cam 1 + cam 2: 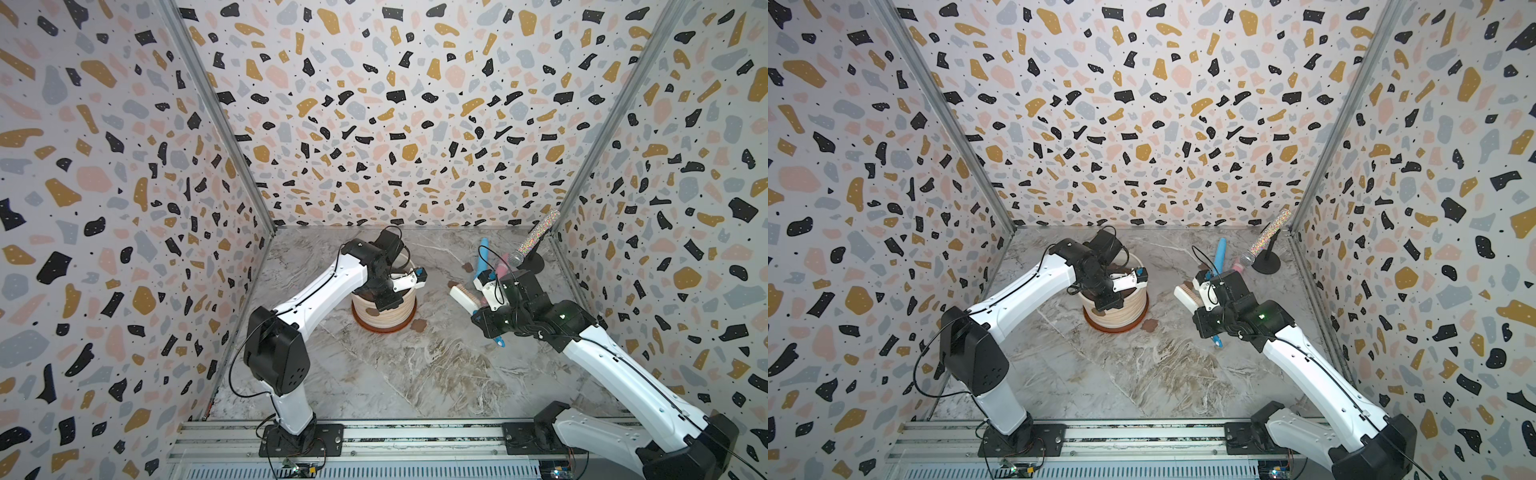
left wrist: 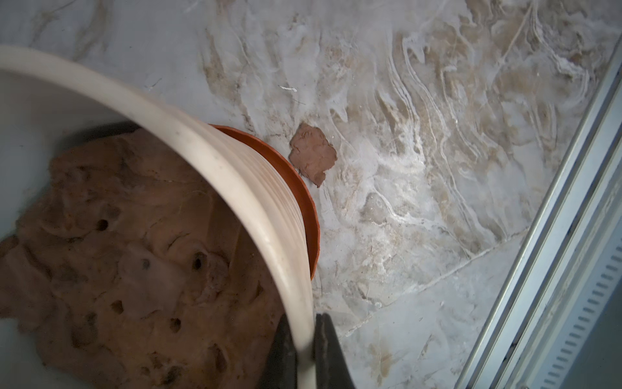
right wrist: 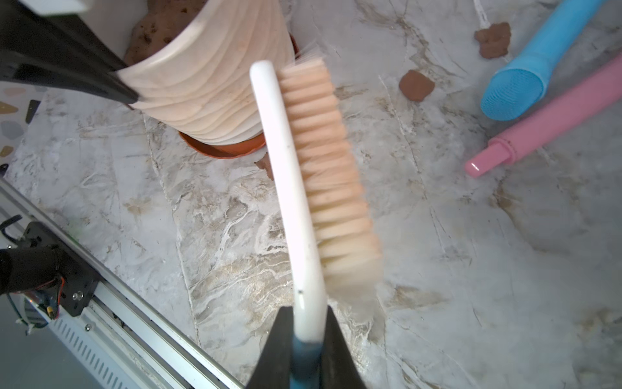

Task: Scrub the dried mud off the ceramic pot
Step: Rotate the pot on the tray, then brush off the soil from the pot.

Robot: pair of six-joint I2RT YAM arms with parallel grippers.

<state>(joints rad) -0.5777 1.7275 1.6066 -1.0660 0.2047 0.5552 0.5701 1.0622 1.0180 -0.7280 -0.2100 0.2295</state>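
The cream ribbed ceramic pot (image 1: 388, 318) (image 1: 1121, 313) stands on a terracotta saucer (image 2: 303, 192) with a brown soil mound (image 2: 134, 256) inside. My left gripper (image 2: 304, 325) is shut on the pot's thick rim (image 2: 215, 158), one finger inside and one outside; the right wrist view also shows this left gripper (image 3: 129, 96) on the pot (image 3: 215, 94). Right of the pot, my right gripper (image 3: 308, 320) (image 1: 482, 309) is shut on the handle of a white scrub brush (image 3: 296, 188) (image 1: 461, 296), which is held off the pot. Flakes of dried mud (image 2: 313, 153) (image 3: 416, 85) (image 1: 419, 325) lie on the marble.
A blue silicone brush (image 3: 525, 77) and a pink tool (image 3: 545, 124) lie at the back right. A glittery microphone (image 1: 536, 239) on a black stand sits in the far right corner. Terrazzo walls enclose three sides. An aluminium rail (image 1: 374, 436) runs along the front.
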